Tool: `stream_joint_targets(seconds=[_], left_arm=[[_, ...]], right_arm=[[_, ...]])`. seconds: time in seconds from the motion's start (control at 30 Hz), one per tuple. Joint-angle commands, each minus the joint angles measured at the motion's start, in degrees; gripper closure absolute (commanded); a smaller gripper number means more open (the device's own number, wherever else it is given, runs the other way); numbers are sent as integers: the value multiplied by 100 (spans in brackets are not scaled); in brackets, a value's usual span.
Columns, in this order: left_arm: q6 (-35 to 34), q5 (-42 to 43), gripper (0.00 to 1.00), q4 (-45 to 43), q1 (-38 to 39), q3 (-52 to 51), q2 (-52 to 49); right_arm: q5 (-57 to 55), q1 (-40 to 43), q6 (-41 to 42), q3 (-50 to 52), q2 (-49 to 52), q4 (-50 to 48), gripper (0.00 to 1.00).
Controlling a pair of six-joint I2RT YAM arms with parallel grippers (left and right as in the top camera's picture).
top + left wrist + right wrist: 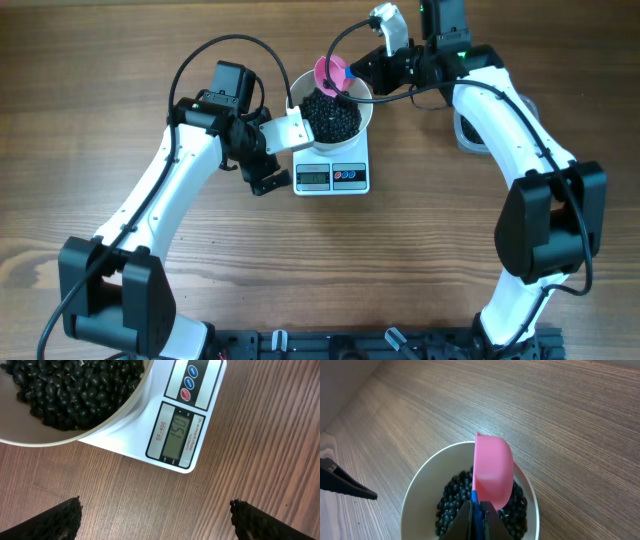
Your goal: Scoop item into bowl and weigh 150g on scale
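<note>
It looks like a robotics lab bench. Two white-and-black robot arms [150,205] stand on a black rail [330,346] at the edge of a wood-grain table [90,60]. Between them is a digital kitchen scale [335,178] carrying a bowl [364,108] of black beans [330,116].

table [120,60]: wood, visible grain, matt brown finish
bowl [420,485]: glossy white, smooth, ceramic or hard plastic
item [65,390]: smooth black beans, slight shine on skins
scale [130,442]: smooth white plastic, light gloss
scale display [177,435]: grey glassy window
scale buttons [189,382]: 3 glossy round plastic caps, 2 blue, 1 red
scoop [492,472]: pink plastic, smooth, soft sheen
left end effector [155,510]: black, matt, ragged-edged tips
arm shells [165,190]: white plastic, glossy; joints black, matt
</note>
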State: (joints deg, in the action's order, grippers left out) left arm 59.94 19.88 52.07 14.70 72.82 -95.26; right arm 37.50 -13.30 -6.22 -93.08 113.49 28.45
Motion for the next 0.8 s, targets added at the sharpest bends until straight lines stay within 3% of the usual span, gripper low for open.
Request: stream_joint_targets(seconds=[0.0,0.13,0.37,0.77], left_arm=[[94,131,0,4,2,26,-22],[94,133,0,4,2,26,-22],[94,131,0,4,2,26,-22],[94,131,0,4,2,26,-22]], right_arm=[[155,-2,17,59,144,116,96],[-144,-2,11,61,144,525,96],[-378,-116,-413,74,144,527,96],[-640,-153,-433,96,149,518,96]])
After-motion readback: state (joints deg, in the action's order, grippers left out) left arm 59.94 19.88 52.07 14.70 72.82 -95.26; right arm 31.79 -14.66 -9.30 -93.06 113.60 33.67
